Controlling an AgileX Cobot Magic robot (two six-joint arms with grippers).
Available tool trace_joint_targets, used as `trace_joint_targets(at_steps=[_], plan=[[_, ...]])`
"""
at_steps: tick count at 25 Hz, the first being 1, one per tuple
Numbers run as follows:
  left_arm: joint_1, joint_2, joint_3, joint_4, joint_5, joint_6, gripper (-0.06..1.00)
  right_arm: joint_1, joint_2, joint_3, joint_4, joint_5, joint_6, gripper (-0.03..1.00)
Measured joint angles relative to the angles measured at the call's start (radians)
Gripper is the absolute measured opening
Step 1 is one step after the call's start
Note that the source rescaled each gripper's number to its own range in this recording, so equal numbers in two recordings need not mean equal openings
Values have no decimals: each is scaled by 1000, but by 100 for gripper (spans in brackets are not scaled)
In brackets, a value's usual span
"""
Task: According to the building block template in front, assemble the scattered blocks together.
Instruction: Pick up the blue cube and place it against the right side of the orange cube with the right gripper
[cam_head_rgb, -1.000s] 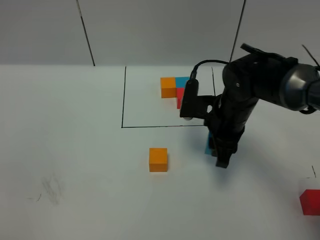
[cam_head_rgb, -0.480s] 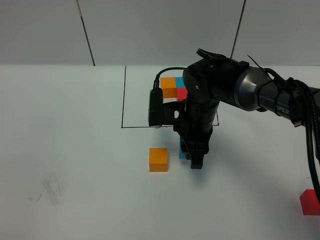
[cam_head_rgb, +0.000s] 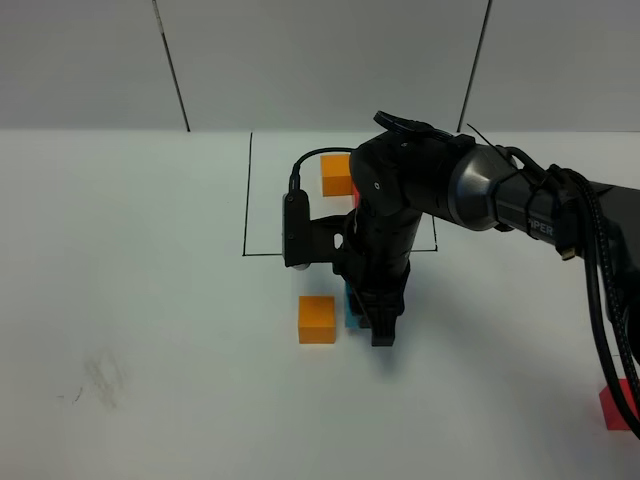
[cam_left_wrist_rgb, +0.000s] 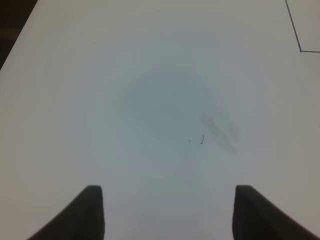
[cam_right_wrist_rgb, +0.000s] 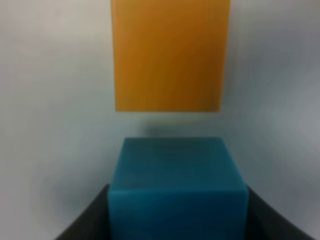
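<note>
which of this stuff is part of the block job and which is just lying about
Job: outlined template; orange block; blue block in right gripper; red block.
Lying about: scuff marks; open left gripper.

1. The right gripper (cam_head_rgb: 379, 328) is seen pointed down at mid-frame, just below the black outline (cam_head_rgb: 247, 200).
2. A blue block (cam_head_rgb: 352, 308) is partly hidden by it, just beside an orange block (cam_head_rgb: 317, 319) to the left.
3. A red block (cam_head_rgb: 618, 405) is seen at the lower right edge, well apart.
4. The template (cam_head_rgb: 336, 174) is largely covered by the arm (cam_head_rgb: 470, 190).
</note>
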Motion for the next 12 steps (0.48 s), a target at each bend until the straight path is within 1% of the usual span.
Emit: trace_joint_targets(at_steps=[12], plan=[[0,0,0,0,0,0,23,10,0,0,27,-23,-33,23]])
